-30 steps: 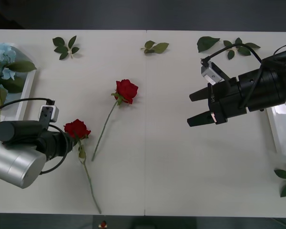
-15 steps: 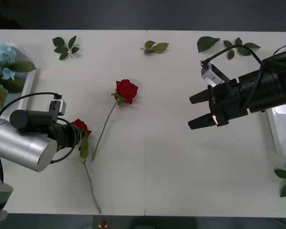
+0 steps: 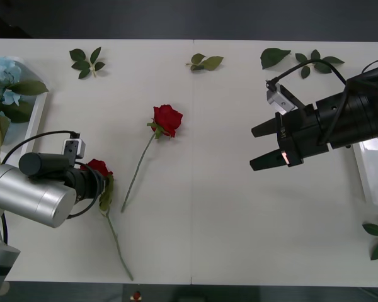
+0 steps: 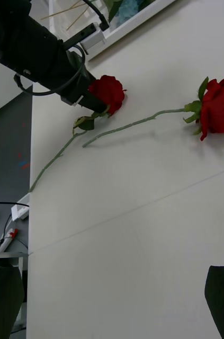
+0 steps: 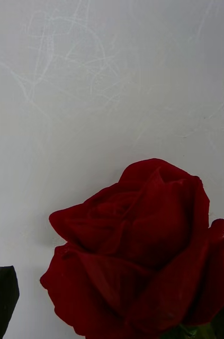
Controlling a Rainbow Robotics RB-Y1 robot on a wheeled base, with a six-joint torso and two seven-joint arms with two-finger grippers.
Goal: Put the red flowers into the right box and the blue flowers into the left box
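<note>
The left gripper (image 3: pixel 99 182) has its black fingers (image 5: pixel 0 302) at the near rose (image 3: pixel 97 167); whether they clasp it I cannot tell. The bloom sits between them, its stem running toward the front edge of the counter (image 3: pixel 227 220). The far rose (image 3: pixel 167 119) lies just beyond the near rose, apart from it. The right gripper (image 3: pixel 259 146), well to the right of the far rose, hovers with fingers (image 4: pixel 223 296) spread wide, holding nothing. The left box (image 3: pixel 31 116), left of both roses, holds blue flowers (image 3: pixel 1 72). The right box (image 3: pixel 372 173) shows behind the right arm. No writing is legible.

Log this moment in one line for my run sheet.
left claw: at deep-red artificial rose bloom, grip unclear | right claw: open, hovering | second red rose: on table
</note>
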